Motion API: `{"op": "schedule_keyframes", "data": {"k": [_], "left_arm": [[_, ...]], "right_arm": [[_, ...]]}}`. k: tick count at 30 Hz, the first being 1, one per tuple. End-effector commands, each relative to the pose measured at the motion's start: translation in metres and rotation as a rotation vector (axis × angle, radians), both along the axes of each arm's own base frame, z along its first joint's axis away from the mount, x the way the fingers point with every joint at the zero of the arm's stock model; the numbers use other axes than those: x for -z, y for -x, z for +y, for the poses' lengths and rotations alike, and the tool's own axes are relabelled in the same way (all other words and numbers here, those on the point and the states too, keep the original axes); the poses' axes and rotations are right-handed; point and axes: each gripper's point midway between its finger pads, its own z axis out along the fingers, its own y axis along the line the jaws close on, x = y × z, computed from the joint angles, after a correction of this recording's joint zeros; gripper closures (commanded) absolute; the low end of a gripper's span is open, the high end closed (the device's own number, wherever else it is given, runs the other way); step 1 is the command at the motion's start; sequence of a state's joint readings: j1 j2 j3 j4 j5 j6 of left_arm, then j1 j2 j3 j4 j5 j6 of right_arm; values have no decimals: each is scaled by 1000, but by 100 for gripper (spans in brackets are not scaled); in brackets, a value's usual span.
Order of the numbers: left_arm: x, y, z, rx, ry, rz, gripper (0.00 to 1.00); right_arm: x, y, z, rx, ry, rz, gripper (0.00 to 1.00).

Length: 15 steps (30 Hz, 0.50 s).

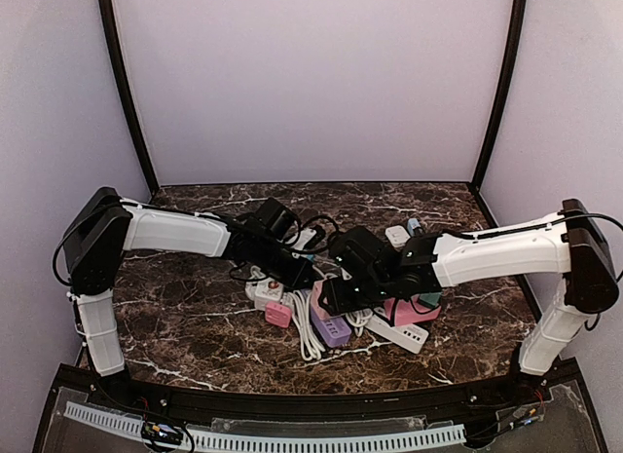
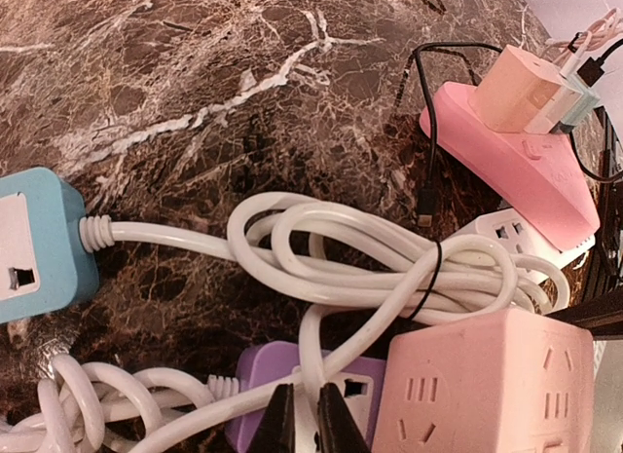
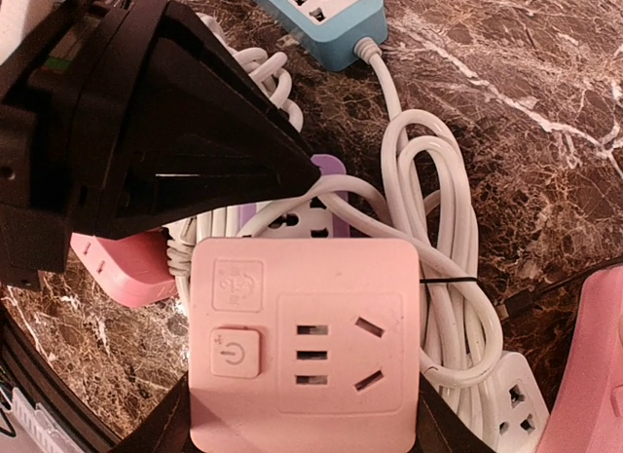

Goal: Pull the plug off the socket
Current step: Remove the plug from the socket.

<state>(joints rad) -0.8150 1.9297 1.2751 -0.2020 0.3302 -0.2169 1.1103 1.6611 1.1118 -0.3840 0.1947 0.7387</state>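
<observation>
A purple power strip [image 2: 258,380] lies under a tangle of white cord [image 2: 389,268]. My left gripper [image 2: 307,426] sits over the strip's white face, its fingers [image 2: 275,424] pinched on a white cord that runs down between them. The plug itself is hidden behind the fingers. Just to the right, my right gripper [image 3: 304,435] is shut on a pink cube socket [image 3: 307,341], with a finger [image 3: 161,429] against each side. In the top view both grippers meet at the table's middle, left gripper [image 1: 297,275] and right gripper [image 1: 336,295].
A blue power strip [image 2: 34,244] lies behind the grippers. A pink strip [image 2: 516,166] carrying a peach adapter [image 2: 516,88] and a white strip [image 2: 521,234] lie to the right. A small pink socket [image 1: 278,313] sits nearer the front. Loose cords lie in the middle of the marble table [image 1: 195,326].
</observation>
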Motion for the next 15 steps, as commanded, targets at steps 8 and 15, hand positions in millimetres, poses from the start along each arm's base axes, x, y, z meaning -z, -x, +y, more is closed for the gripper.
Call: {"op": "schedule_keyframes", "data": {"k": [8,15], "left_arm": [[51,32,28,14,-170,139,92],[53,33,27,13,-169,145,93]], "right_arm": [[-14,-11,-4,44,3,-117,100],[-21,-3,3,24,65,-202,100]]}}
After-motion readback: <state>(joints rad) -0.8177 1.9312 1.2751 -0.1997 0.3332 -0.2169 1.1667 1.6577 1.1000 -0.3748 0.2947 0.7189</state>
